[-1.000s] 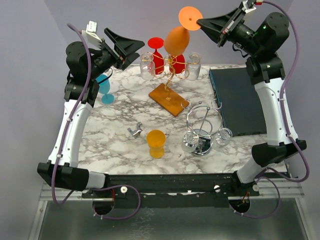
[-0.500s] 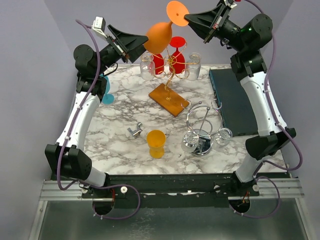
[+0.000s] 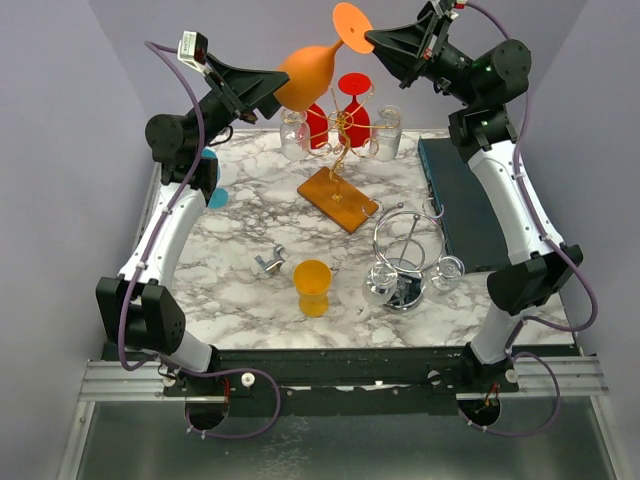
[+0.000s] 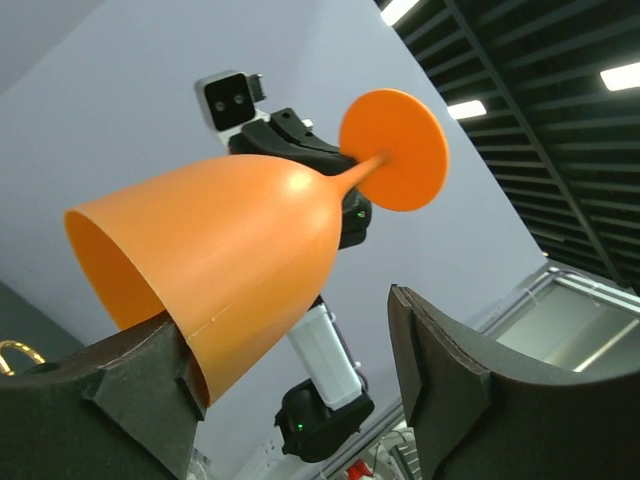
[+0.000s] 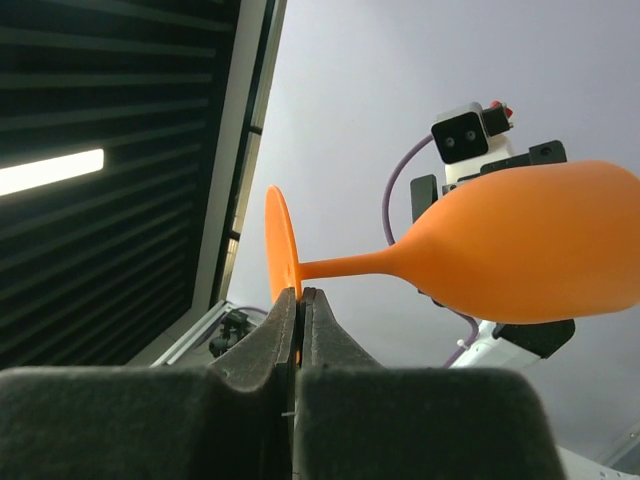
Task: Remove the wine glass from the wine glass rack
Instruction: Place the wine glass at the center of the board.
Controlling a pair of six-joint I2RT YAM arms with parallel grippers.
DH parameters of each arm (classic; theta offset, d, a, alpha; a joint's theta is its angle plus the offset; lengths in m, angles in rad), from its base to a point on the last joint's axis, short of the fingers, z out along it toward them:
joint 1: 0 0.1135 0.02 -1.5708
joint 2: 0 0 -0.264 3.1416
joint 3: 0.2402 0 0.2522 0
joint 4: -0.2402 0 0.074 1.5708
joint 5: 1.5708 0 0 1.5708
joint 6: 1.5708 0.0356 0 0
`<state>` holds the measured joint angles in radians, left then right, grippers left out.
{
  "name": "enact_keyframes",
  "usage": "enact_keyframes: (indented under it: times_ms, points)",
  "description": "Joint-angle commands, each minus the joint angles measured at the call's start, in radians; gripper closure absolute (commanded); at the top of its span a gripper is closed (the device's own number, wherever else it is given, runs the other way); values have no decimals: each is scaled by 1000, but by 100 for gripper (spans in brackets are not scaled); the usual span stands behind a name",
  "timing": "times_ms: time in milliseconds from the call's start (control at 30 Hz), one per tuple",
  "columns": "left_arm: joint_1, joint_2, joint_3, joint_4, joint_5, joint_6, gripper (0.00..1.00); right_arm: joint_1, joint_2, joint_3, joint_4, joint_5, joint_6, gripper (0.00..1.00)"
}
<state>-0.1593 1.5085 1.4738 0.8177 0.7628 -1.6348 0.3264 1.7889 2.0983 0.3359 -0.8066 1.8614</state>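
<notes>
The orange wine glass (image 3: 310, 68) is held in the air, lying sideways, above the gold wire rack on its orange wooden base (image 3: 338, 198). My right gripper (image 3: 375, 40) is shut on the rim of the glass's round foot (image 5: 280, 250), with the bowl (image 5: 520, 250) pointing away. My left gripper (image 3: 275, 88) is open with its jaws on either side of the bowl (image 4: 230, 260). The bowl rests against one finger (image 4: 130, 380); the other finger (image 4: 450, 380) stands clear of it. Two red glasses (image 3: 355, 110) and two clear glasses (image 3: 293, 135) still hang on the rack.
A chrome wire rack (image 3: 405, 255) with clear glasses stands front right. An orange cup (image 3: 312, 287) and a small metal piece (image 3: 268, 262) sit at the front. A blue glass (image 3: 212, 180) stands far left. A dark flat slab (image 3: 475, 200) lies on the right.
My right gripper carried the orange glass up and to the left. My left arm rose and swung in, so the bowl now lies between its open jaws.
</notes>
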Motion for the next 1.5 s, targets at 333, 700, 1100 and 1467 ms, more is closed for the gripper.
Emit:
enact_keyframes:
  times_ms: [333,700,1100,1467]
  points:
    - [-21,18,-5,347,-13,-219,61,1,7,-80,154,-29,77,99]
    - [-23,-26,-3,215,29,-141,100,-3,-99,-114,-290,120,-364,43]
    - [-22,-239,89,-710,-63,412,100,-27,-228,-163,-680,426,-764,0]
    - [-22,-357,279,-1572,-448,767,100,-30,-236,-98,-863,609,-1058,0]
